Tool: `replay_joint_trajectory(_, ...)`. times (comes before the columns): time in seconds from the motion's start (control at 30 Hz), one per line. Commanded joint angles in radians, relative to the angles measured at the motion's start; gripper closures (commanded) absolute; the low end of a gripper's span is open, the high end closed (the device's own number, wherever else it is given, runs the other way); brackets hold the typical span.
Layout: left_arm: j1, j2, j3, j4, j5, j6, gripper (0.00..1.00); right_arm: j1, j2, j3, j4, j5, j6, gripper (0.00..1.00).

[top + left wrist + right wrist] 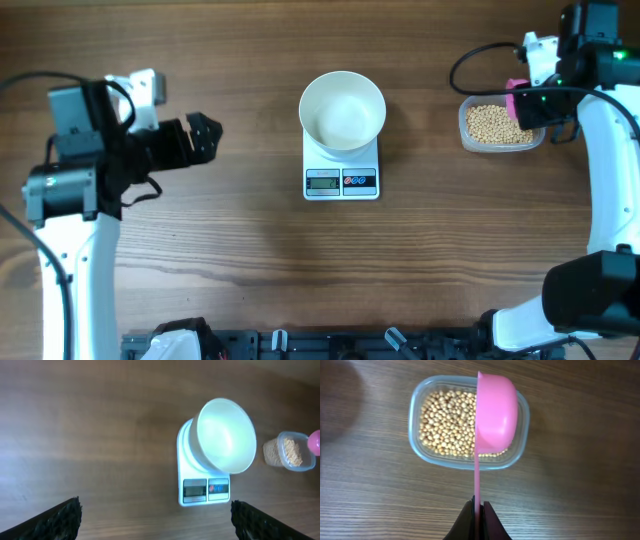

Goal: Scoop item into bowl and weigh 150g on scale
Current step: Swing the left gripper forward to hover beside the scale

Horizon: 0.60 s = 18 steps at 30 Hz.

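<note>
The white bowl (343,110) (226,435) stands on the white scale (341,180) (205,489) at the table's middle; I see nothing inside it. Pale-tan beans (494,124) (447,424) (291,453) fill a clear plastic tub (468,136) (416,440) at the right. My right gripper (477,506) is shut on the thin handle of a pink scoop (495,415) (517,90), whose cup hangs turned on its side over the tub's right half. My left gripper (203,134) (155,515) stands wide open and empty, well left of the scale.
Bare wooden tabletop (240,260) surrounds the scale. A black rail with fittings (300,345) runs along the front edge. A black cable (470,62) loops behind the tub near the right arm.
</note>
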<state>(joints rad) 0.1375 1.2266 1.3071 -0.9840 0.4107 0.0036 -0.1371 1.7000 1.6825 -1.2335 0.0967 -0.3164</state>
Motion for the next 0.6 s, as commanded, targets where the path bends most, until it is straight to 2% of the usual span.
replay_joint_trajectory(0.0,-0.003,0.018,0.037,-0.001,-0.018,0.12,0.0,-0.019,-0.001,-0.011,0.019,-0.02,-0.014,0.96)
replay_joint_trajectory(0.07,-0.006,0.028,0.036,-0.009,0.015,0.175,0.0,-0.02,0.0,-0.026,0.03,-0.019,-0.023,0.96)
replay_joint_trajectory(0.2,-0.011,0.063,0.036,-0.02,0.184,0.303,0.0,-0.02,0.0,-0.069,0.044,-0.017,-0.02,0.96)
replay_joint_trajectory(0.4,-0.015,0.137,0.036,-0.047,0.374,0.336,0.0,-0.02,0.0,-0.079,0.05,-0.016,-0.019,0.96)
replay_joint_trajectory(0.57,-0.036,0.196,0.036,-0.068,0.38,0.341,0.0,-0.02,0.0,-0.079,0.054,0.016,-0.019,0.96)
